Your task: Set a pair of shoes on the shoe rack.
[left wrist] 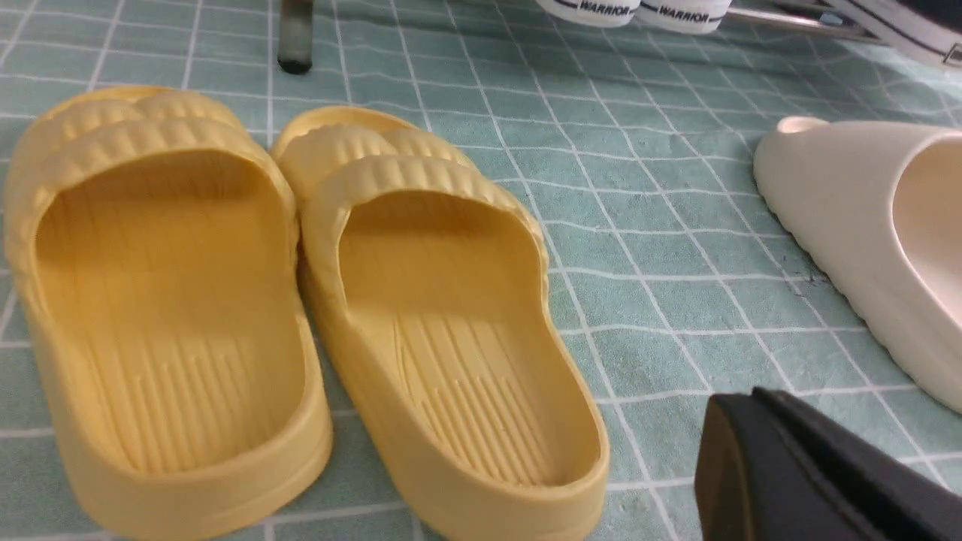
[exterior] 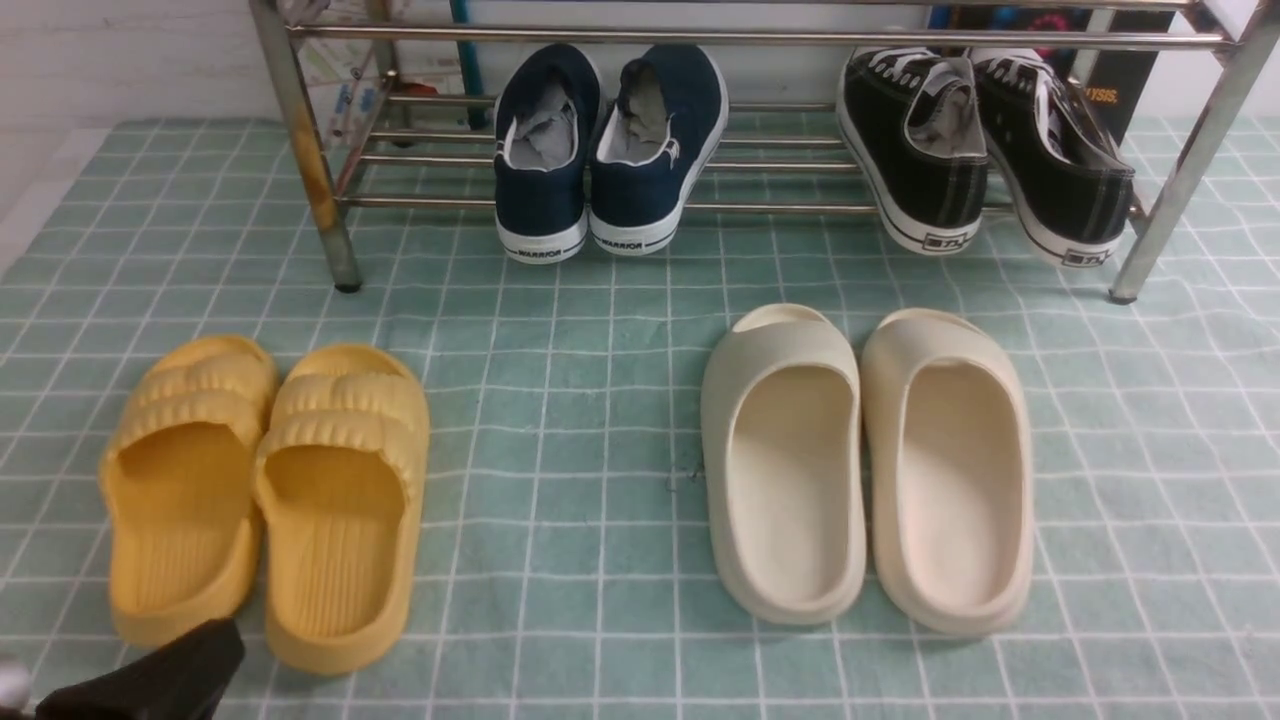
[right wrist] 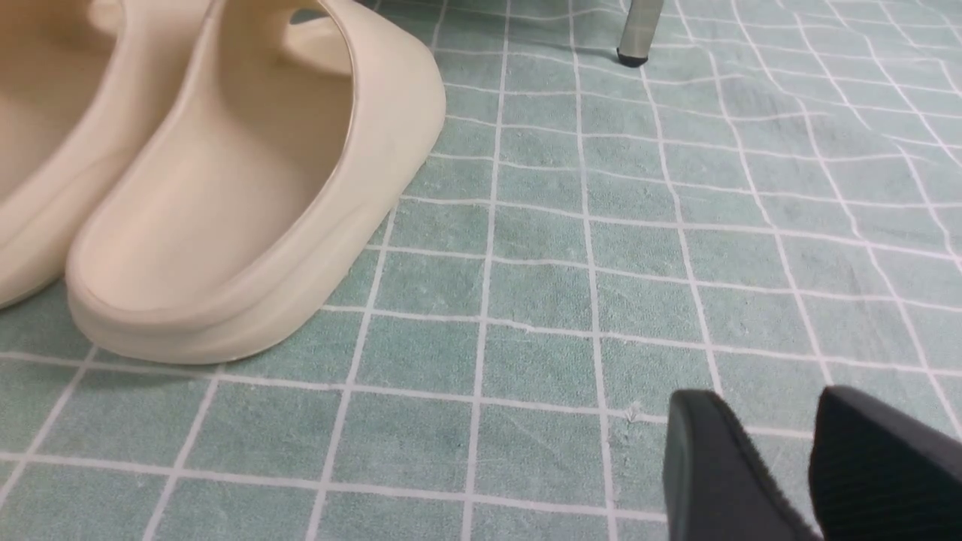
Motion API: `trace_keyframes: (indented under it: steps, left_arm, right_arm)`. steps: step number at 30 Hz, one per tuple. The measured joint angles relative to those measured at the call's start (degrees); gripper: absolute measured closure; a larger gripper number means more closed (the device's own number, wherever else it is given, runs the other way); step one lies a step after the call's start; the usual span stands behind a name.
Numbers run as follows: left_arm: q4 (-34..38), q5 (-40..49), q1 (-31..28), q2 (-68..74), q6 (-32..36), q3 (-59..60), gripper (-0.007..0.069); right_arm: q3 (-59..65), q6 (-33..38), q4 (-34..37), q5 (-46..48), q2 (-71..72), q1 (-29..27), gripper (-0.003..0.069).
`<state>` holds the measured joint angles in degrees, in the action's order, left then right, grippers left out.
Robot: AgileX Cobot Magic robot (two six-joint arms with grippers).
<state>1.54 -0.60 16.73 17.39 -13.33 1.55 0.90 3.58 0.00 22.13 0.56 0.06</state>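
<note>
Navy shoes sit on the rack; left gripper cropped, shut on nothing; right gripper released, empty.

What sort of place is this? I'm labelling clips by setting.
Probably a mock-up entryway: a metal shoe rack holding navy slip-ons and black sneakers, with slides on a green checked cloth.

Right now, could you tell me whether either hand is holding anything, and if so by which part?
Nothing is held. The right hand is empty above the mat, and the left hand grips nothing visible. The navy shoes already sit on the rack.
</note>
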Motion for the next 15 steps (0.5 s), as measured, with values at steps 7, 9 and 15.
trace_keyframes:
  steps: [7,9,15]
  left_arm:
    - [0.3,15.9,-6.3,-16.3,-0.1,0.0,0.0638]
    - [0.5,20.4,-9.1,-17.8,-0.1,0.0,0.0638]
    - [0.6,22.6,-13.1,-18.0,4.3,0.2,0.0638]
  right_arm:
    - [0.0,0.0,0.0,0.0,0.0,0.0,0.0420]
    - [0.0,0.0,0.0,0.0,0.0,0.0,0.0420]
    - [0.0,0.0,0.0,0.0,0.0,0.0,0.0420]
